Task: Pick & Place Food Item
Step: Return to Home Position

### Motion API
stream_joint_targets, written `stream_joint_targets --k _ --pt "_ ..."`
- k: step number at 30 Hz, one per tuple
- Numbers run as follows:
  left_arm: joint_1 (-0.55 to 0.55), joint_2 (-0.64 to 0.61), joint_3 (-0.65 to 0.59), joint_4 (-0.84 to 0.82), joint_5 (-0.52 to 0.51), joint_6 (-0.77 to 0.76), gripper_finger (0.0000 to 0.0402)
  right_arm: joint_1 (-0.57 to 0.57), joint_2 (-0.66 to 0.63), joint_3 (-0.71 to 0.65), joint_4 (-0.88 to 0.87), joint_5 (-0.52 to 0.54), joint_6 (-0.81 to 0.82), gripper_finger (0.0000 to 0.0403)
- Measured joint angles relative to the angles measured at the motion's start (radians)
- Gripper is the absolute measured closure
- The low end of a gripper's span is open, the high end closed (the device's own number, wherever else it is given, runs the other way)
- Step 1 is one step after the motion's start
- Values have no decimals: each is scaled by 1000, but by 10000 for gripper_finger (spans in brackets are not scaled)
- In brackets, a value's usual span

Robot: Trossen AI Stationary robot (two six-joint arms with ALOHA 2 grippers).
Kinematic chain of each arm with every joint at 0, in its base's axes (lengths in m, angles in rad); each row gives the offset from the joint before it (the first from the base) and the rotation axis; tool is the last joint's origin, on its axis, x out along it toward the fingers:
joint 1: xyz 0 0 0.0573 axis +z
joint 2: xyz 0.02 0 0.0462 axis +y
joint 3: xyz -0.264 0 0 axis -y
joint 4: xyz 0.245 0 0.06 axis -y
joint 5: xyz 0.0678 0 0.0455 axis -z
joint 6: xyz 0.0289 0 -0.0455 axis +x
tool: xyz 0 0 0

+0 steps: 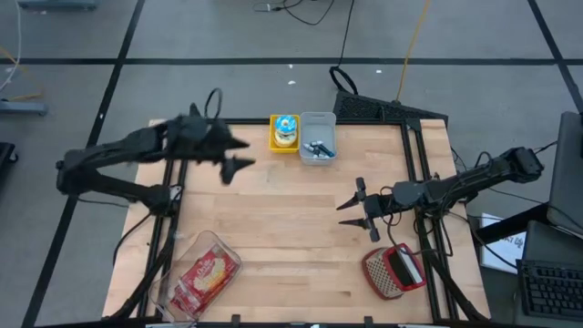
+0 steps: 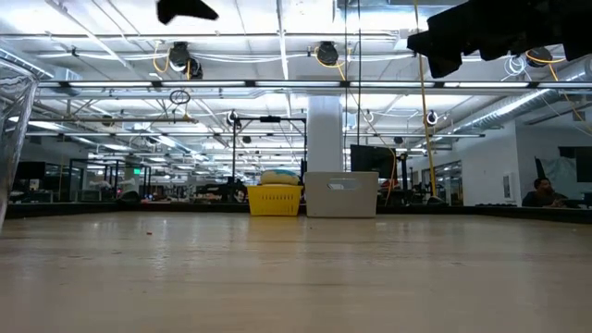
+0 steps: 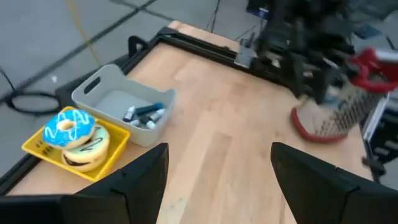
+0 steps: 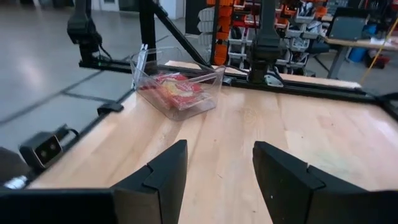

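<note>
The wooden table [image 1: 291,246] is smooth and matt. The yellow basket [image 3: 117,142] and grey bin [image 3: 152,129] look plastic; the clear box [image 4: 205,93] is glossy.

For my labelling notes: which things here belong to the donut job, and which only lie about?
Job: yellow basket; donuts piled inside it; left gripper and right gripper, both open, empty.
Lying about: grey bin holding pens; clear tub with red packet; red grater.
</note>
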Motion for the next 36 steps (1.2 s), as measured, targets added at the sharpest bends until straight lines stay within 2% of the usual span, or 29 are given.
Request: stream_joint_targets --k 3,6,9,12,15,19,27,33,34,36 --pt "-167 -99 -106 38 -188 -28 117 0 -44 -1 -8 0 63 232" --pt "-324 -218 -295 187 -398 -59 116 0 -141 -1 -32 0 66 232" --pt "-447 -323 -516 336 -473 -28 116 0 -262 0 -160 0 15 232" --pt "-512 -430 -703 483 -528 -45 116 0 -378 0 -322 4 28 232" --pt "-551 -543 -836 541 -526 -20 117 0 -466 -1 -427 42 52 232" --pt "-553 -690 -968 538 -529 -12 117 0 -568 -45 -456 58 -4 232" --pt "-519 -952 -1129 545 -409 35 117 0 -735 -228 -328 56 25 232" --pt "-516 -1008 -1180 686 -317 191 117 0 -807 -389 -147 54 83 232" --pt "-516 -1011 -1182 691 -310 210 117 0 -813 -416 -86 54 94 232" --pt "-516 -1011 -1182 696 -313 224 117 -1 -822 -423 -70 54 120 232"
